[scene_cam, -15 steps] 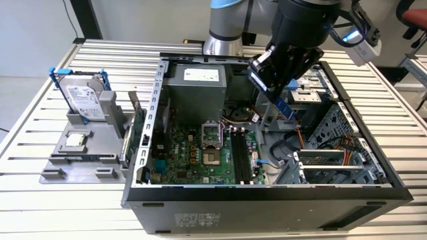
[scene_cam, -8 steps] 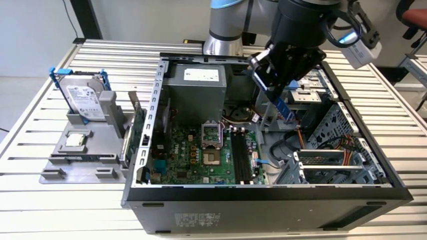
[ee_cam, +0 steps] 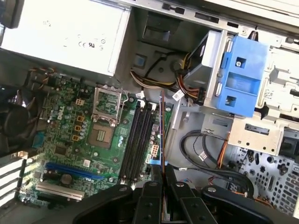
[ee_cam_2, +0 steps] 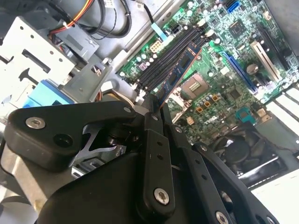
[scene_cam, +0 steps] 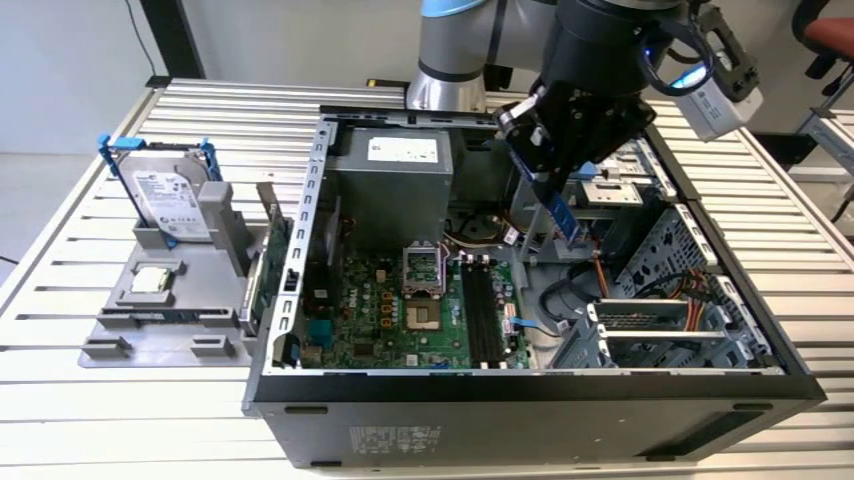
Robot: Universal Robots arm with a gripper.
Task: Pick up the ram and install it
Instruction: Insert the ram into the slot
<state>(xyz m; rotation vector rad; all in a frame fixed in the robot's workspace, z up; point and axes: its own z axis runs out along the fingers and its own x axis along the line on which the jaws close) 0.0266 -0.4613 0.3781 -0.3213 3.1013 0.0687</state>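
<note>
The bench [scene_cam: 107, 420] has a top of pale metal slats with narrow dark gaps between them. The slats run across the exterior view under soft, even light that casts only faint shadows. Beyond its far edge, at the exterior view's left, a dark upright post [scene_cam: 175, 38] stands against a pale wall [scene_cam: 67, 60]. Pale floor [scene_cam: 20, 215] shows off the bench's left edge. At the far right, a red chair seat [scene_cam: 830, 22] sits behind a second slatted surface [scene_cam: 834, 135].
</note>
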